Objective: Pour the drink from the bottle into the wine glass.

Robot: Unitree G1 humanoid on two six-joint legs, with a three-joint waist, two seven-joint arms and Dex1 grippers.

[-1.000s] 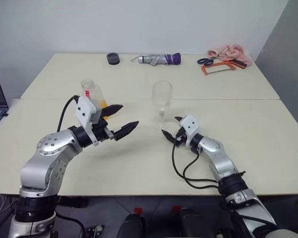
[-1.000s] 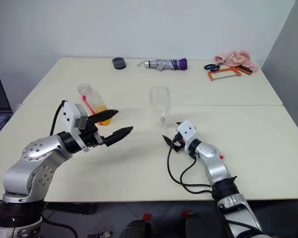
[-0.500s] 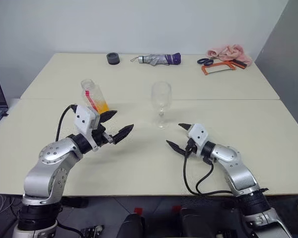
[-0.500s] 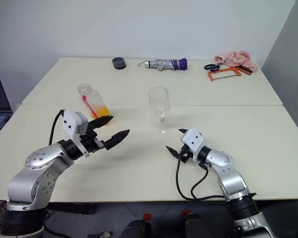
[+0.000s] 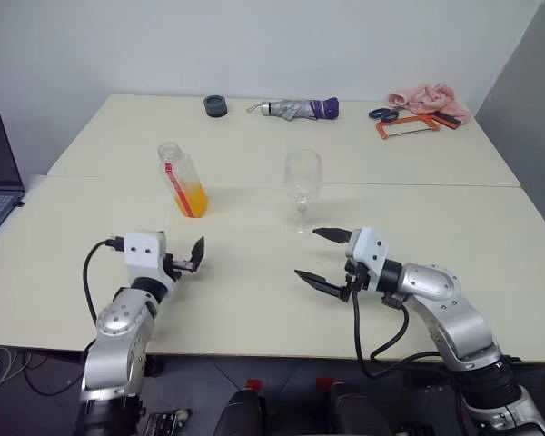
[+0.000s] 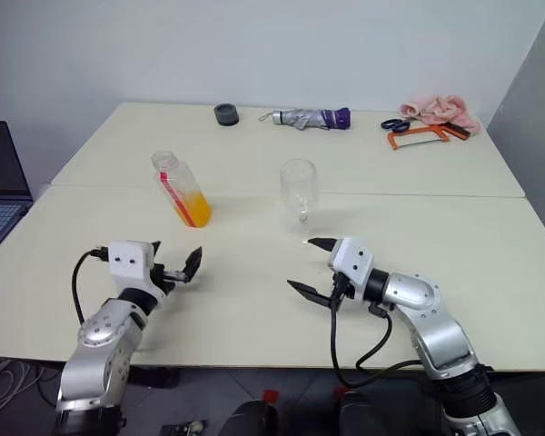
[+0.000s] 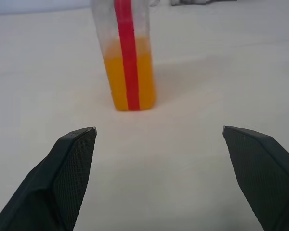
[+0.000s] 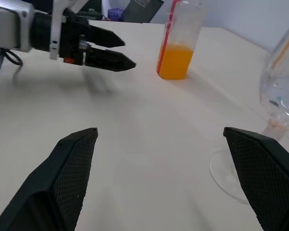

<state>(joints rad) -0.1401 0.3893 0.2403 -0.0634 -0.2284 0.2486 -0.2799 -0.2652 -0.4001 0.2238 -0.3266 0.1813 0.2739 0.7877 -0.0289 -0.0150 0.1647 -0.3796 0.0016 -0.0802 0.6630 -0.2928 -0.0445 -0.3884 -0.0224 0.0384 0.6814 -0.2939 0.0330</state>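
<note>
Cream, smooth bench (image 5: 254, 300) fills your view. Far left of centre stands the bottle (image 5: 181, 179), clear squarish plastic with a red vertical strip, uncapped, its lower part holding opaque orange drink (image 5: 192, 199). To its right, well apart, stands the wine glass (image 5: 302, 189): clear, rounded bowl, thin stem, round foot, with no drink in it. Your left gripper (image 5: 189, 258) hovers low at near left, pointing level toward the bottle, black fingers (image 7: 70, 166) spread wide and holding nothing. Your right gripper (image 5: 324, 259) sits near the glass's foot, angled leftward, its textured fingers (image 8: 72, 163) also spread wide, grasping nothing.
</note>
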